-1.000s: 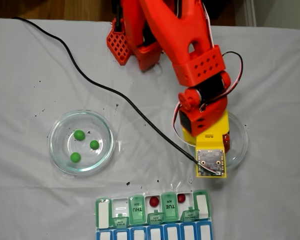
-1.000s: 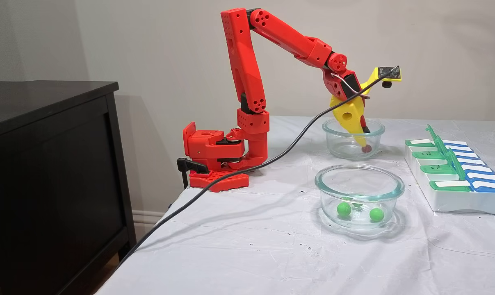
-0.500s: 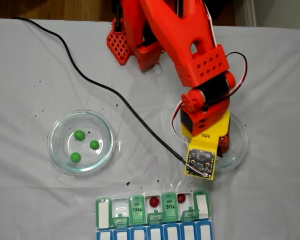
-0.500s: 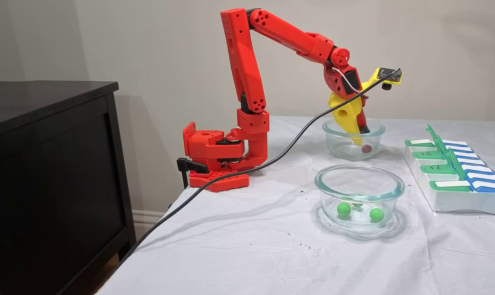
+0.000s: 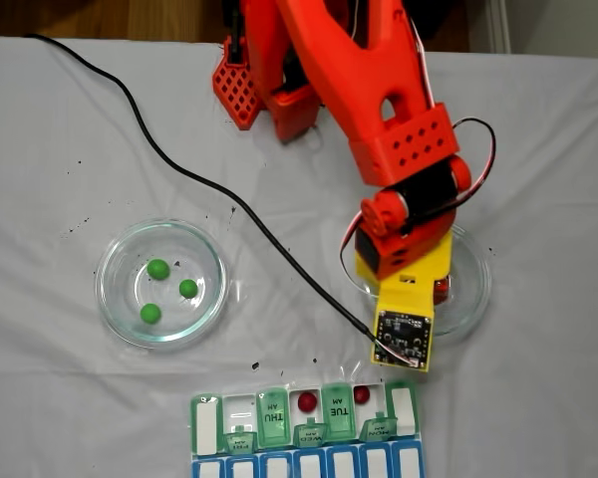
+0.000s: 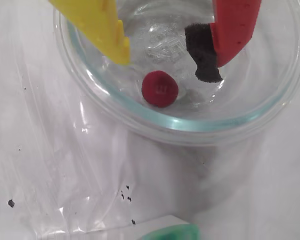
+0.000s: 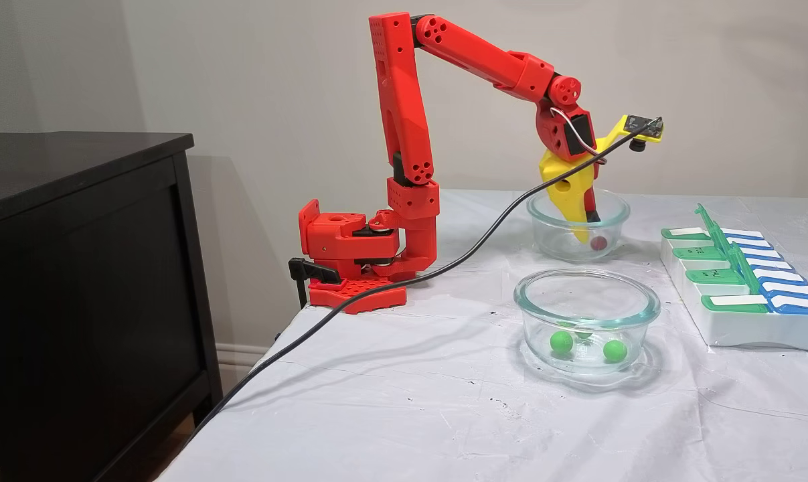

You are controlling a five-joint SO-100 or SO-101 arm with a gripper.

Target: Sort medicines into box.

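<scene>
Gripper, made of one yellow plastic finger and one red plastic finger faced with a black foam pad, hangs inside the clear round glass dish with its jaws apart and nothing between them. In the wrist view, the dark red round pill lies on the dish floor just beyond the fingertips, toward the lower edge of the picture and roughly on the midline of the gap, slightly nearer the yellow tip. It touches neither finger. The pill is round, so no long axis constrains the approach; the relation that matters is that it sits ahead of the opening, not within it. A judgement: the fingertips must advance and drop a little before closing, and the curved dish wall close behind the pill leaves little room.

In the side fixed view, the same gripper points steeply down into the far dish with the pill beside its tip. The nearer clear glass dish holds bright green round pills.

In the top fixed view, the rectangular pill organizer with green and blue lids lies at the near table edge, below the arm's dish; two dark red pills already rest in open compartments. Three green pills lie in the left dish on the white-covered table.
</scene>
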